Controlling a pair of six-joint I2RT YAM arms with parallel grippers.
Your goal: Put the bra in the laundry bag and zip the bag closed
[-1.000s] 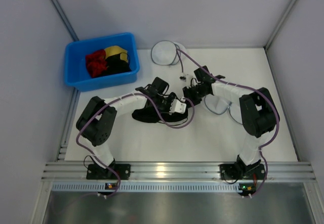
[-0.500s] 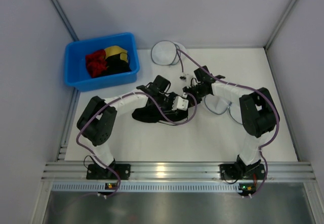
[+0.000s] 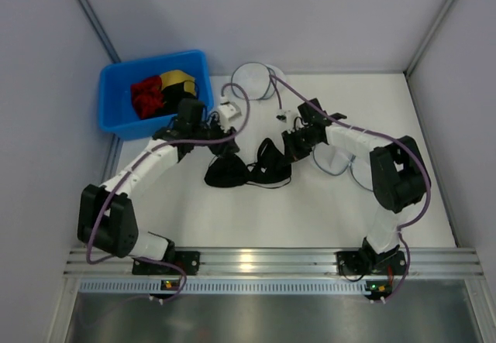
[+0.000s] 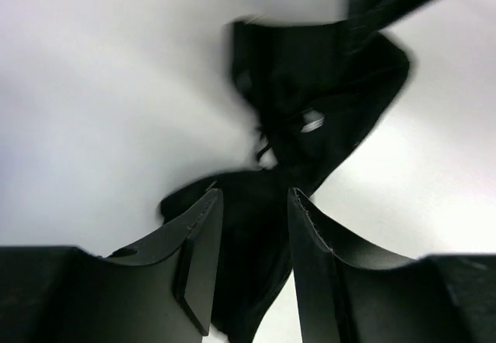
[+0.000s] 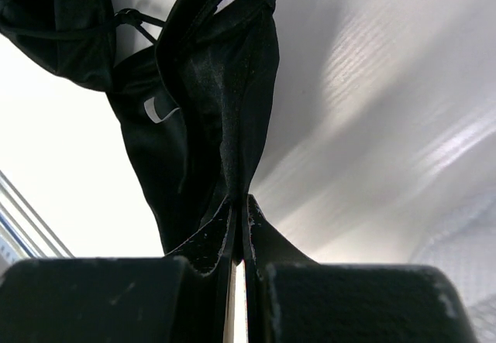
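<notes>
Black fabric sits pinched tight in R claw (image 5: 240,207), jaws closed on one edge of the bra (image 3: 229,174). Bra lies spread on the white counter (image 3: 310,211) btwn both arms. L claw (image 4: 252,200) hangs part-open just above the bra's other cup, gripping nothing. Laundry bag (image 3: 341,163) lies just right of R claw, partly under that arm. Blue bin (image 3: 153,125) w/ red garment (image 3: 146,97) & yellow-black garment (image 3: 178,82) sits back-left. 2nd round mesh case (image 3: 252,80) at back.

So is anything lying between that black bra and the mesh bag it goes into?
Nothing visible. The bra, pinched by the right gripper, lies just left of the laundry bag; only that arm's forearm crosses above the bag.
</notes>
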